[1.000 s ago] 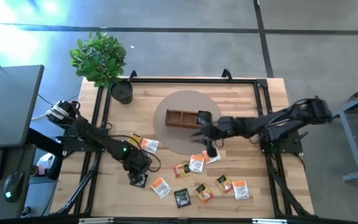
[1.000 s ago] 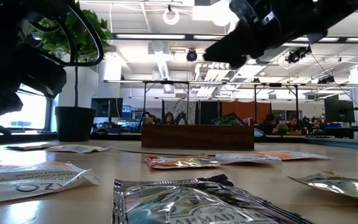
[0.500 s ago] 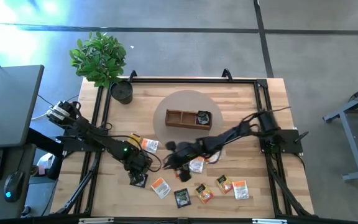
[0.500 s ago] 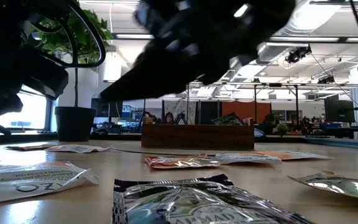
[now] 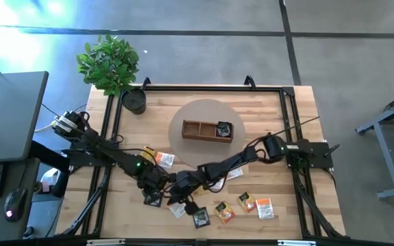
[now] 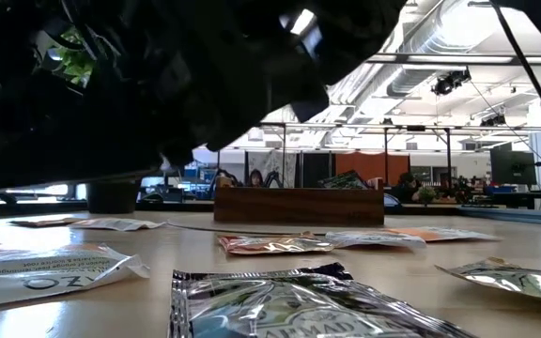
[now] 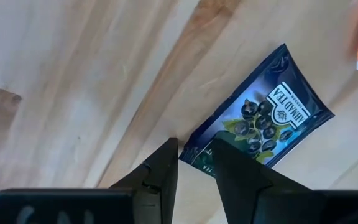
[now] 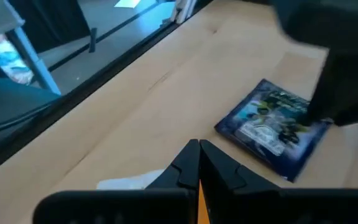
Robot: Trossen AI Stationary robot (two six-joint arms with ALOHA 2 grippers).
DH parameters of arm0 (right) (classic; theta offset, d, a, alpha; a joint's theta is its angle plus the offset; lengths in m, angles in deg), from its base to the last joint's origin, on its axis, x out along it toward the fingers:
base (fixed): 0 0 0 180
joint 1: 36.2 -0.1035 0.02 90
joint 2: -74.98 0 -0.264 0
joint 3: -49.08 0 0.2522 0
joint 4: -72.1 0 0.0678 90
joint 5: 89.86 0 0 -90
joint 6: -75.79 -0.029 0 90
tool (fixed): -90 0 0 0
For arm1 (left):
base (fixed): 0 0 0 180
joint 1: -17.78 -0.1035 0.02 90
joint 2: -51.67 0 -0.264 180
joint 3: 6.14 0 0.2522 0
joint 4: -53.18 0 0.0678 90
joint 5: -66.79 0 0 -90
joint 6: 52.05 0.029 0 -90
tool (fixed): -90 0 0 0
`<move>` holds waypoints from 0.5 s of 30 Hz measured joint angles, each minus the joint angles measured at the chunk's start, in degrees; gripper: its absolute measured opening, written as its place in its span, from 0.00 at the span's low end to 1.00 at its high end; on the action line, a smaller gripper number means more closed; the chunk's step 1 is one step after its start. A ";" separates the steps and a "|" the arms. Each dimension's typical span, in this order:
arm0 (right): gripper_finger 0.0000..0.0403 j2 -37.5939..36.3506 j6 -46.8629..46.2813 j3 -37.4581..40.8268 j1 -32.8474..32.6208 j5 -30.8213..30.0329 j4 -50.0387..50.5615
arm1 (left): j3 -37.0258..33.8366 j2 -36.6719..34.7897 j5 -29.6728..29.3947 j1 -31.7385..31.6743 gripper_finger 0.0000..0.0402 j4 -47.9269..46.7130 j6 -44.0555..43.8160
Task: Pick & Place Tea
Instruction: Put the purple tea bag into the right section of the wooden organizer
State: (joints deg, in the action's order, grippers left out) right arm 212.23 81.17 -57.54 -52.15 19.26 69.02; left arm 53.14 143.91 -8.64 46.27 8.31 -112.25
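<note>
Small flat tea packets lie scattered on the near half of the wooden table. My left gripper points down at a dark blue packet and is part open around its edge. My right arm reaches across from the right. Its gripper is shut with nothing between its fingers. It hovers just right of the left gripper, over a white-and-orange packet, with the dark blue packet ahead of it. Another dark packet sits in the wooden tray's right compartment. My left gripper comes from above, pointing down. It has the dark blue packet's edge near one corner in the narrow gap between its two fingers. The rest of the packet lies flat on the table.
The tray stands on a round mat. A potted plant and a dark pot stand at the far left. More packets lie near the front edge and left of centre.
My right arm has swung from beside the wooden tray toward the table's near left. It now stretches low across the scattered packets and ends close to my left gripper. The dark blue packet has stayed where it was.
</note>
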 joint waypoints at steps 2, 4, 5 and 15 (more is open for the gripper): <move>0.01 0.54 0.48 -0.60 0.23 1.14 -0.21 | 0.00 0.02 0.11 0.02 0.25 0.35 0.21; 0.01 0.55 0.84 -0.57 0.55 1.46 -0.11 | 0.00 0.02 0.11 0.02 0.25 0.42 0.17; 0.01 0.55 0.85 -0.57 0.80 1.55 -0.06 | 0.00 0.02 0.03 0.02 0.25 0.46 0.14; 0.01 0.85 0.90 -0.52 1.57 -10.40 3.52 | 0.00 0.06 -0.37 0.07 0.16 1.39 0.37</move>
State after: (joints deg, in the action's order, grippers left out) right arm 213.08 82.07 -58.07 -50.58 8.85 72.54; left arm 53.14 143.98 -9.01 46.33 9.70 -111.88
